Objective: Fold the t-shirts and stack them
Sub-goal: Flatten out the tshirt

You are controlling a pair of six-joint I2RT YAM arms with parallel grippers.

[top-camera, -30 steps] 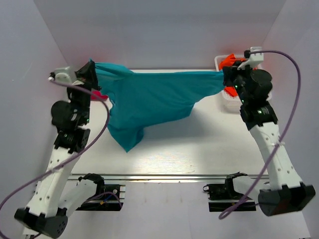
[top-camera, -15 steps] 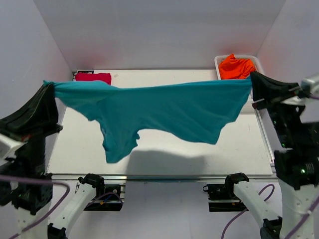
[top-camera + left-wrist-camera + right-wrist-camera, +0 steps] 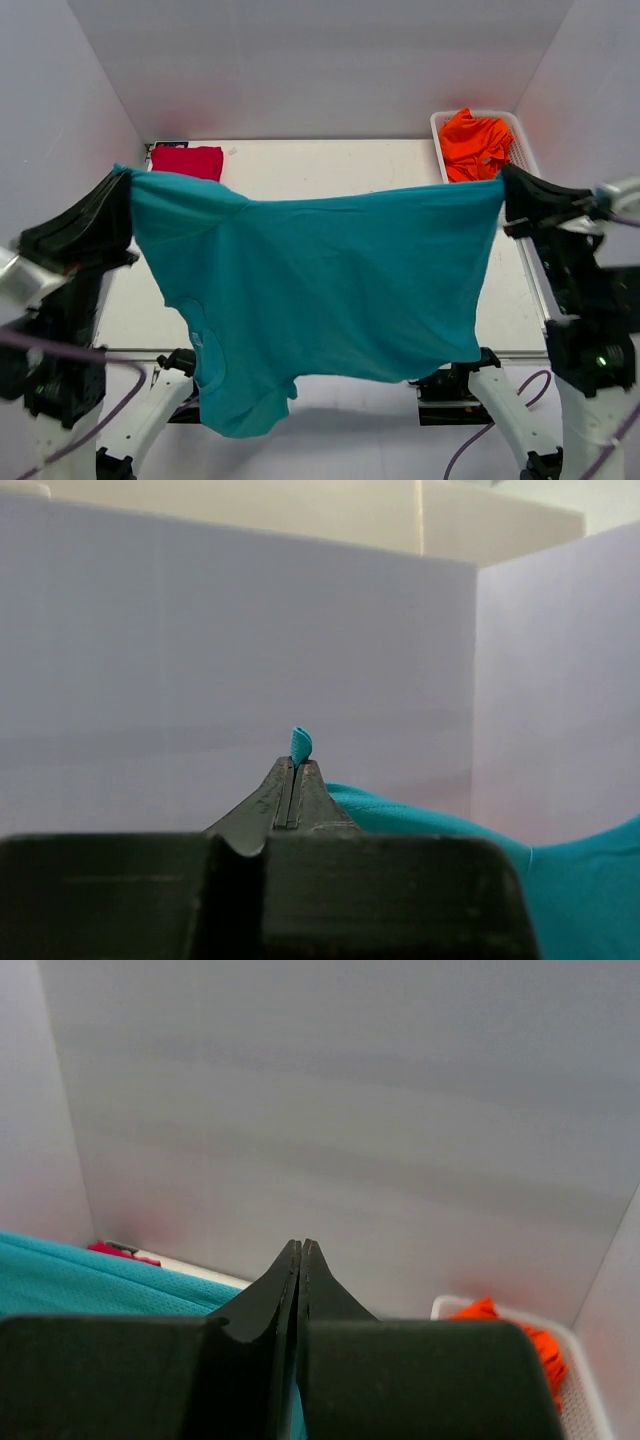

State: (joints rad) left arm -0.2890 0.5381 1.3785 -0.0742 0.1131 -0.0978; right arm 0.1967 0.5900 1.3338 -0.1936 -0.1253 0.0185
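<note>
The teal t-shirt point(image 3: 320, 285) hangs spread in the air between my two grippers, high above the table, its lower edge drooping toward the near edge. My left gripper point(image 3: 122, 180) is shut on its left corner; a teal tip pokes out of the shut left gripper point(image 3: 296, 762) and the cloth point(image 3: 560, 880) trails right. My right gripper point(image 3: 505, 185) is shut on the shirt's right corner; in the right wrist view the right gripper point(image 3: 300, 1247) is shut, with teal cloth point(image 3: 90, 1275) on its left. A folded red t-shirt point(image 3: 187, 160) lies at the table's far left. An orange t-shirt point(image 3: 477, 143) sits in the basket.
A white basket point(image 3: 524, 150) stands at the table's far right corner and holds the orange shirt. White walls enclose the table point(image 3: 330, 165) on the back and both sides. The hanging shirt hides most of the table's surface.
Both grippers have lifted and drawn the teal shirt nearer the camera. It went from hanging slanted between the raised grippers to stretched wide and hanging flat, covering more of the view.
</note>
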